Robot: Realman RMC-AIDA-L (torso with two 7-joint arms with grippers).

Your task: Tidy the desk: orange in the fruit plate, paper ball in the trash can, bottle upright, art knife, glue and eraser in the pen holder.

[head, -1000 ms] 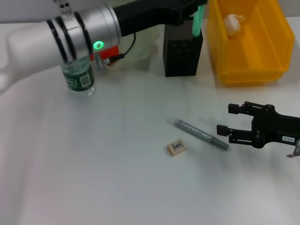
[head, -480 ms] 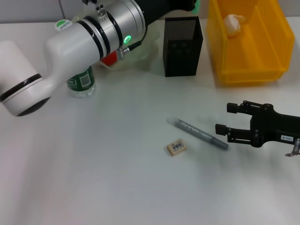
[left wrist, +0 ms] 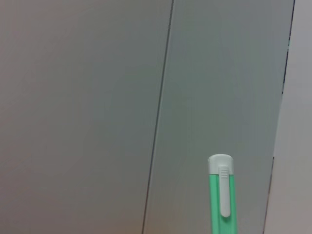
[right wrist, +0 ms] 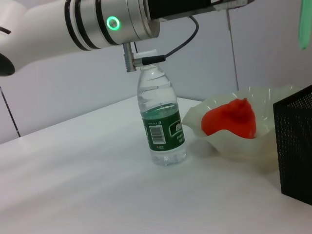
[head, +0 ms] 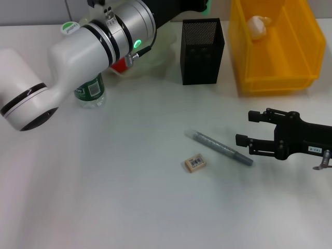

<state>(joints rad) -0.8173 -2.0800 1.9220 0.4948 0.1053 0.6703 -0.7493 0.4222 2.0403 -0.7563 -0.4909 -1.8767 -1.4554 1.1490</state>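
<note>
The left arm reaches across the back of the desk, its wrist high above the pen holder (head: pixel 203 51); its gripper is out of the head view past the top edge, and the left wrist view shows only the green art knife (left wrist: pixel 220 195) pointing up against a grey wall, so the knife is evidently carried there, though whether the fingers are clamped on it cannot be told from what shows; the likely reason for the height is to bring the knife over the holder's open mouth before lowering it.

The right gripper (head: pixel 247 128) hovers low over the desk with its fingers apart and nothing between them; its tips point left, over the table behind the grey glue stick (head: pixel 222 148), which lies flat on the table, so it seems not yet lined up for that pick; the eraser (head: pixel 195 163) lies just beside the stick and is not yet touched.

The bottle (right wrist: pixel 161 119) already stands upright beside the fruit plate (right wrist: pixel 273 97), partly behind the left arm in the head view; the plate holds the orange-red fruit (right wrist: pixel 231 118); the paper ball (head: pixel 258 26) lies inside the yellow bin (head: pixel 280 78); so those three parts of the task look done, and the three small items for the holder remain.
</note>
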